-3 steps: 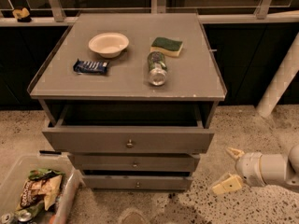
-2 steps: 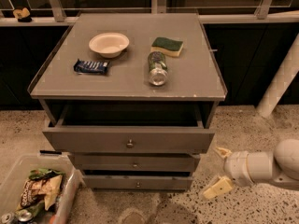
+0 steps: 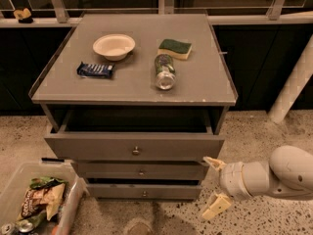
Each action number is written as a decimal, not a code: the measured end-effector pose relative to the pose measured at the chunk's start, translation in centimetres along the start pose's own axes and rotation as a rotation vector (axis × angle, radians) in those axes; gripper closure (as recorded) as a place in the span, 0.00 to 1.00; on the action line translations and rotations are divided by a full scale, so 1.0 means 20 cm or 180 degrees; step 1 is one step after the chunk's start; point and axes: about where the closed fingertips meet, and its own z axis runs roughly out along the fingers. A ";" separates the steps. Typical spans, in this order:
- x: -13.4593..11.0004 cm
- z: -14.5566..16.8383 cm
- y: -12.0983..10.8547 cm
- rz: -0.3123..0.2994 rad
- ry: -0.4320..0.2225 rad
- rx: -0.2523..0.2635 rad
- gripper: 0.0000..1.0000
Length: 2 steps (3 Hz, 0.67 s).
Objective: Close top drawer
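Gripper (image 3: 213, 185), fingers spread apart, hangs beside the right front corner of the top drawer (image 3: 93, 147), which juts toward me, long axis left-to-right.

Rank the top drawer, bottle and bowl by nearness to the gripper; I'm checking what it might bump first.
1. Top drawer: open, just left of the gripper, which is low on the right.
2. Bottle: lying mid-cabinet-top.
3. Bowl: back left.
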 end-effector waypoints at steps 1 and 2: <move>0.05 0.08 -0.13 0.0104 -0.0040 0.0009 0.00; 0.06 0.16 -0.32 0.0177 -0.0061 0.0098 0.00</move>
